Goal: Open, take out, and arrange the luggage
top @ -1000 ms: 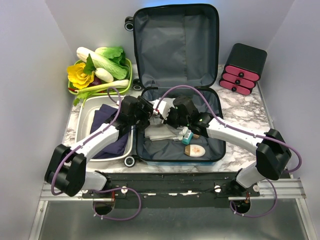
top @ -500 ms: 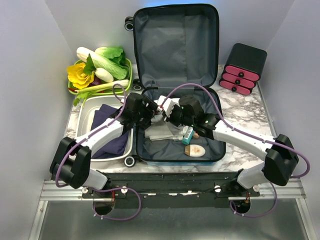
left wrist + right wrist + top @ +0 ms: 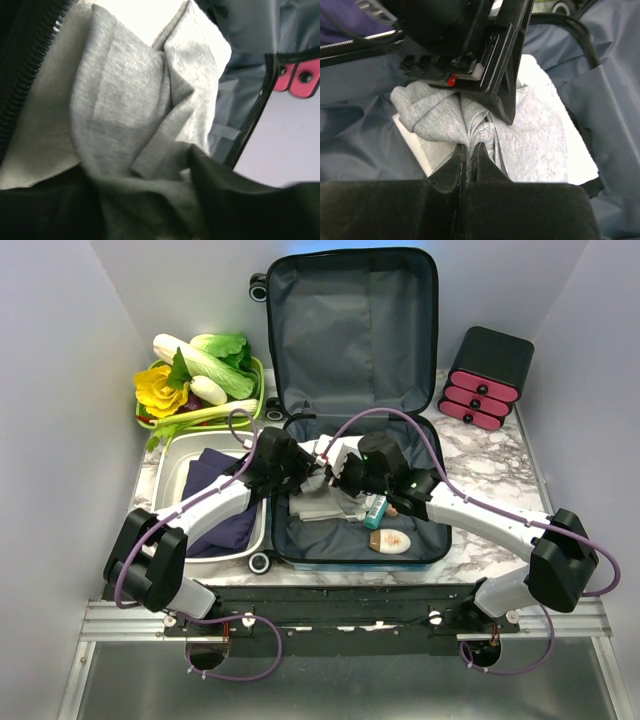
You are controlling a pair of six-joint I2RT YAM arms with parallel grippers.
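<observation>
The blue luggage [image 3: 432, 540] lies open on the marble table, its lid [image 3: 350, 330] standing against the back wall, grey lining showing. A grey garment [image 3: 318, 507] lies in the base. My left gripper [image 3: 310, 462] and right gripper [image 3: 338, 475] meet over it. In the right wrist view my right gripper [image 3: 469, 149] is shut on a bunched fold of the grey garment [image 3: 535, 130], with the black left gripper [image 3: 470, 55] just beyond, its finger in the same bunch. In the left wrist view the grey garment [image 3: 130, 100] fills the frame and my left gripper [image 3: 145, 175] is closing on it.
A teal bottle [image 3: 375, 511] and a cream tube [image 3: 390, 542] lie in the luggage base. A white bin [image 3: 168, 465] holding dark blue cloth [image 3: 215, 500] sits to the left. A green tray of toy vegetables [image 3: 200, 375] is at back left, a black box with pink drawers [image 3: 485, 375] at back right.
My right gripper has risen slightly, and my left gripper has sunk slightly over the luggage base and closed in on the grey garment, which is now bunched between them. Little has changed in the last half second.
</observation>
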